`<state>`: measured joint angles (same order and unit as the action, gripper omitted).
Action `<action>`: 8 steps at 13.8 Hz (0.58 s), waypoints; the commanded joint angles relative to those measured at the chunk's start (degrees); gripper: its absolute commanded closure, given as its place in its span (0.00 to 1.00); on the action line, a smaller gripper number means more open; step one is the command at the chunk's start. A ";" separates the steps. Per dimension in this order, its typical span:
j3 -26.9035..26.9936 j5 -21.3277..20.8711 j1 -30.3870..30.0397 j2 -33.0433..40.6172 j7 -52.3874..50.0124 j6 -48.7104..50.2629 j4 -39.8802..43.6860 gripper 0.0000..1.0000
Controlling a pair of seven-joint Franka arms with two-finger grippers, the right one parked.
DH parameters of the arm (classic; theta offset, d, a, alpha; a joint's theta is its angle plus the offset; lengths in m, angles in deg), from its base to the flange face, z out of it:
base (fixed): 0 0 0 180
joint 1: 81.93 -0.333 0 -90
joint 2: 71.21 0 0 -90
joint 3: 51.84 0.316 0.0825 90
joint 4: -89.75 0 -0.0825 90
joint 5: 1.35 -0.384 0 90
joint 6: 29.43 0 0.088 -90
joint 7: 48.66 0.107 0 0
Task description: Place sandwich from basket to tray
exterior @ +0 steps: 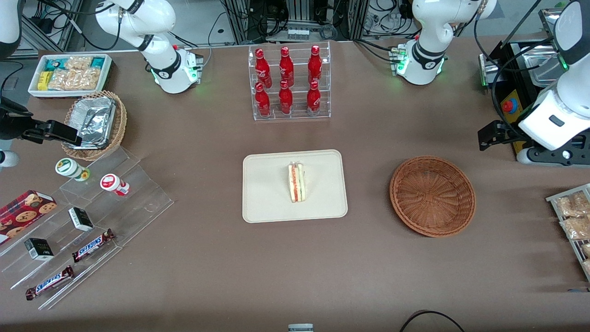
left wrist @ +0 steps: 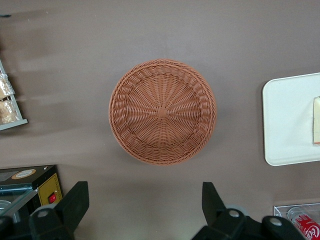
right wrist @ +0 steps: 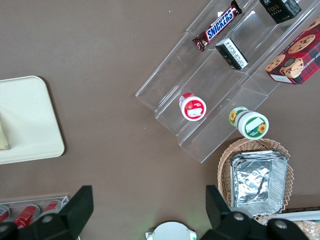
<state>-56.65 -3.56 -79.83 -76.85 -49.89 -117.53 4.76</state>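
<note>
Brown tabletop (exterior: 207,258) is what we see under everything. On the flat cream rectangular plastic tray (exterior: 267,203) lies the small triangular white-bread sandwich (exterior: 297,182). Our wrist view shows the round reddish-brown wicker basket (left wrist: 162,111) with nothing inside, and the tool (left wrist: 145,207) high above it, spread wide and holding nothing.
</note>
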 commanded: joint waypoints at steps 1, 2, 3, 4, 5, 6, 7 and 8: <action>-0.10 0.45 -0.43 1.07 1.32 -1.11 0.43 0.00; -0.02 0.45 -0.69 2.73 1.67 -0.16 -0.61 0.00; -0.02 0.63 -1.74 4.31 1.67 0.46 -2.62 0.00; -0.02 0.80 -2.19 5.98 1.67 0.47 -4.04 0.00; -0.02 0.80 -2.19 7.04 2.02 0.64 -5.09 0.00; -0.02 0.80 -2.19 7.75 2.03 0.91 -5.37 0.00; -0.02 0.80 -2.02 7.75 1.77 2.04 -5.11 0.00; -0.02 0.80 -1.84 7.58 1.33 3.18 -4.67 0.00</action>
<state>-56.40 -3.56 -81.42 -71.16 -48.99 -115.76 1.75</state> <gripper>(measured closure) 0.000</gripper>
